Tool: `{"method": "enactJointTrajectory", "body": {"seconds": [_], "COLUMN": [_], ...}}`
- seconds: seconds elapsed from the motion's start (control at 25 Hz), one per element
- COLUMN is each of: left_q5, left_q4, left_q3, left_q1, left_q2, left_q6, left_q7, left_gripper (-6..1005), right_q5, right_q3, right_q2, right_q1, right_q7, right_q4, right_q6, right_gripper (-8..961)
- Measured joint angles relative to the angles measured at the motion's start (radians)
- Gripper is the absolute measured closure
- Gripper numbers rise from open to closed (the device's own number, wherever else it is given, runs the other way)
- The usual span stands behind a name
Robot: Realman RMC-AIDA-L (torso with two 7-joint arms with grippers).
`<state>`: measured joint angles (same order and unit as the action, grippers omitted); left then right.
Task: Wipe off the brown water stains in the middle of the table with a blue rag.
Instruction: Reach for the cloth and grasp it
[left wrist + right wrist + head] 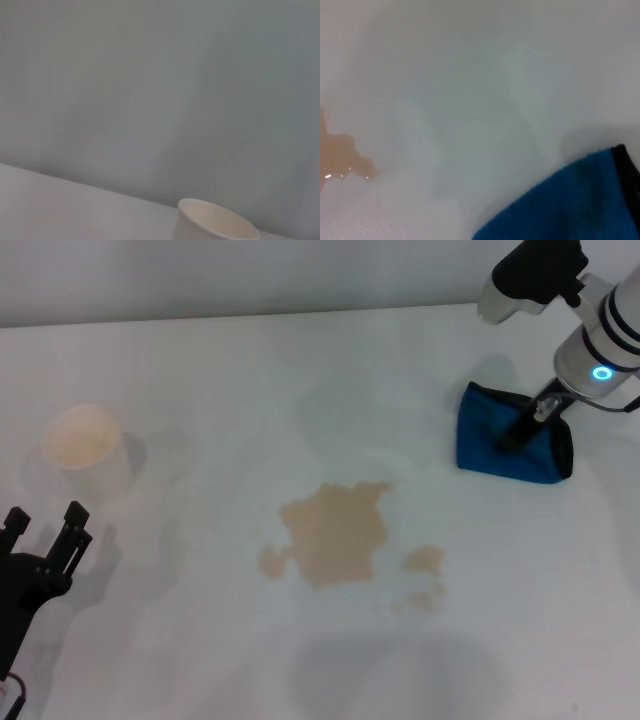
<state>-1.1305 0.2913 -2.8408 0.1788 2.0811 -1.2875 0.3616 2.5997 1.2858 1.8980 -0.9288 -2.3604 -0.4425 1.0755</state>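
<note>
blue rag (500, 435) lies on the table (200, 640) at the far right, well apart from the brown water stains (335, 532) at centre: 1 large patch with a few small spots just beside it. right gripper (520, 430) is down on the rag; its fingers are shut, but cannot tell whether any cloth is between them. left gripper (45, 525) hangs with fingers spread, holding nothing, near the paper cup (82, 437). judgement: step in hand is securing the rag. pinch through the folded layers near the middle, lift only slightly, then carry it flat onto the large patch so the whole face wipes.
</note>
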Motion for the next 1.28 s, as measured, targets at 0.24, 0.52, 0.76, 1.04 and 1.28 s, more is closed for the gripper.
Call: {"method": "enactJointTrajectory", "body": {"seconds": [0.24,0.52,0.76,1.04,1.28], "left_q5": [0.000,0.000,0.000,-0.001,-0.002], "left_q4": [-0.006,-0.009,-0.010,-0.016,-0.021], "left_q3": [0.001,0.007,0.009,0.009,0.009], "left_q1": [-0.004,-0.004,0.001,0.004,0.011], "left_q2": [-0.001,-0.001,-0.001,-0.001,-0.001], "left_q6": [-0.001,-0.001,-0.001,-0.001,0.000], "left_q7": [0.000,0.000,0.000,0.000,0.001], "left_gripper": [214,214,213,213,214], "right_q5": [0.001,0.000,0.000,0.016,0.044], "right_q3": [-0.002,-0.002,-0.009,-0.009,-0.010], "right_q2": [0.007,0.009,0.009,0.000,0.008], "right_q1": [0.013,0.015,0.015,0.017,0.021], "right_q7": [0.000,-0.001,-0.002,-0.002,-0.002], "right_q4": [-0.030,-0.034,-0.038,-0.039,-0.027], "right_q6": [0.008,0.006,0.001,-0.016,-0.034], "right_gripper": [842,577,376,347,348]}}
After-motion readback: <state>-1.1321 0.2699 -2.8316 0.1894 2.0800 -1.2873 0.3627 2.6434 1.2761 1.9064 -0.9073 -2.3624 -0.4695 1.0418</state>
